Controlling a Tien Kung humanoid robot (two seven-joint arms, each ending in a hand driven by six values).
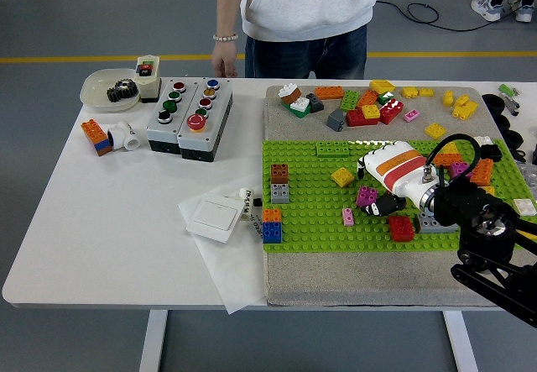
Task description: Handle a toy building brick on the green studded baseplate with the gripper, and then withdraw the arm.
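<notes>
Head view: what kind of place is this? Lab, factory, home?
Most likely a robotics lab or test hall. A grey floor with a yellow line, loose cables on it, and a white table laid out with a button box, toy bricks on a green baseplate, and a person watching.

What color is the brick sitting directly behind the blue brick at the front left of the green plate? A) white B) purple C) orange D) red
C: on the green baseplate, an orange brick sits directly behind the blue brick near its front left corner.
</notes>
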